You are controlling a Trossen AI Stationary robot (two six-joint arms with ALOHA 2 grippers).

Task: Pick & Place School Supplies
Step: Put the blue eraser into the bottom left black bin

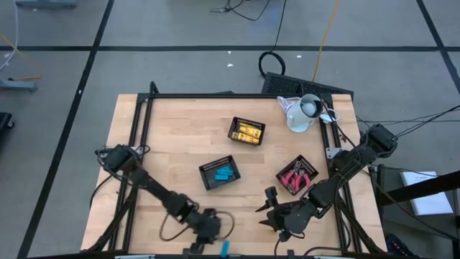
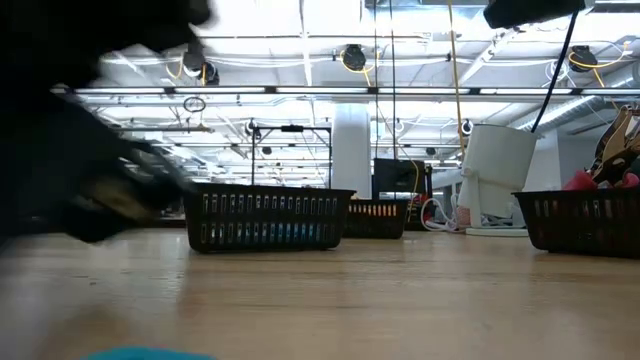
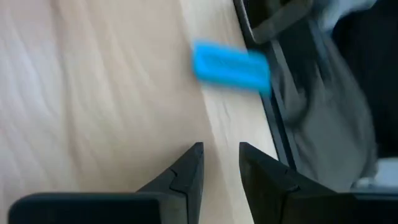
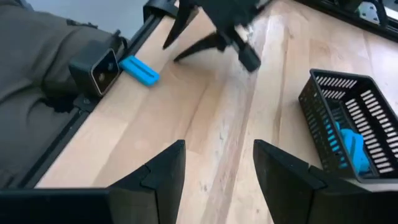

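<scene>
A bright-blue short piece (image 1: pixel 223 248) lies flat on the wood at the table's near edge; it also shows in the left wrist view (image 3: pixel 231 64), the right wrist view (image 4: pixel 139 70) and the low view (image 2: pixel 140 353). My left gripper (image 1: pixel 214 232) (image 3: pixel 221 155) hovers just short of it, open with a narrow gap, touching nothing. My right gripper (image 1: pixel 264 208) (image 4: pixel 217 155) is open near the near edge, to the right of the left gripper (image 4: pixel 211 31). More blue pieces sit in a black mesh tray (image 1: pixel 219 173).
A tray with yellow-and-black blocks (image 1: pixel 246 131) stands toward the far side. A tray with red-handled tools (image 1: pixel 297 176) stands at the right, close to my right arm. The white jug (image 1: pixel 305 111) is at the far right corner. A dark frame rail (image 3: pixel 273 112) runs along the near edge.
</scene>
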